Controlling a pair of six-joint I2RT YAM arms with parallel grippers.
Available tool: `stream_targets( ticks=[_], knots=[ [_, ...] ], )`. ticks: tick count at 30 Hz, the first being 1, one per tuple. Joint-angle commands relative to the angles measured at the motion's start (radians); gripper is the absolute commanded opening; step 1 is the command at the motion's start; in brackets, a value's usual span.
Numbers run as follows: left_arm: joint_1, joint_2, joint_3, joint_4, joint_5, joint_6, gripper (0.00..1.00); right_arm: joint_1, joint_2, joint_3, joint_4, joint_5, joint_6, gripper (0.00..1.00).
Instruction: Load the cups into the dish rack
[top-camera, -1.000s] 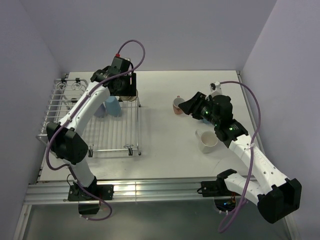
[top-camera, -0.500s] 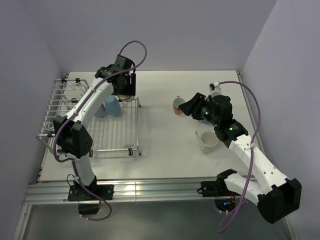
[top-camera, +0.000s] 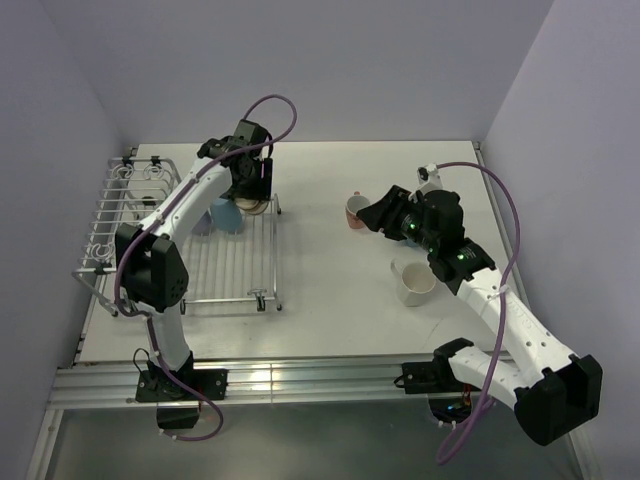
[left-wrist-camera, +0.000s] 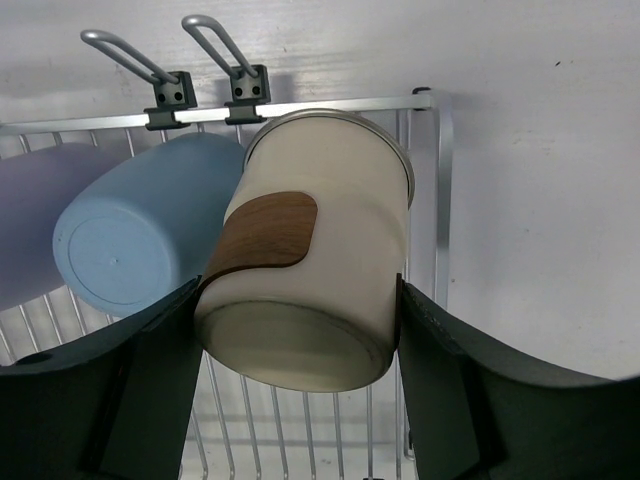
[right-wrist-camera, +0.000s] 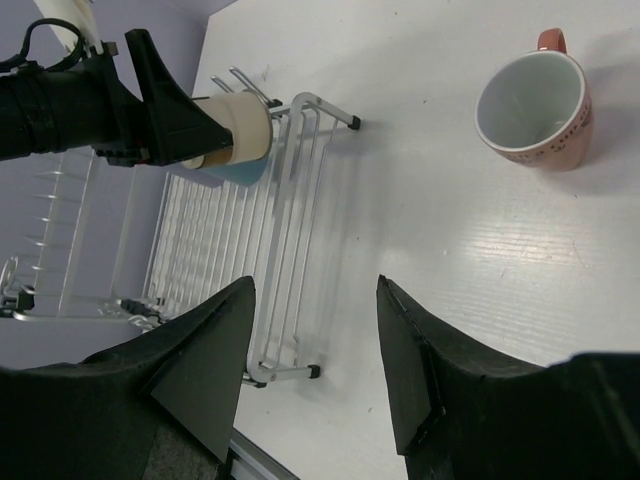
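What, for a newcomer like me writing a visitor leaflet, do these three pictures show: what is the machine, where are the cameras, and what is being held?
Two robot arms are bolted at the near edge of a table. One picture looks down from above and behind them; the other two come from a camera on each wrist. The left gripper clamps a cream cup over a corner of the wire dish rack, where a light blue cup and a lavender cup lie. The right gripper is open and empty. A salmon-pink mug and a white mug stand on the table.

Left fingers (left-wrist-camera: 150, 390) in grip, right fingers (right-wrist-camera: 200, 370) apart.
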Motion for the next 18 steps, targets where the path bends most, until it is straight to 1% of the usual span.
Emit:
stream_targets(
  ticks=[1, 10, 18],
  knots=[
    [0.003, 0.016, -0.015, 0.024, 0.004, 0.020, 0.09, -0.005, 0.009, 0.034, 0.019, -0.007, -0.015, 0.59],
    [0.003, 0.045, -0.030, 0.023, 0.030, 0.031, 0.15, -0.004, 0.027, 0.038, 0.021, -0.011, -0.016, 0.59],
    [0.003, 0.073, -0.029, 0.021, 0.041, 0.034, 0.24, -0.005, 0.044, 0.044, 0.021, -0.008, -0.021, 0.59]
  ],
)
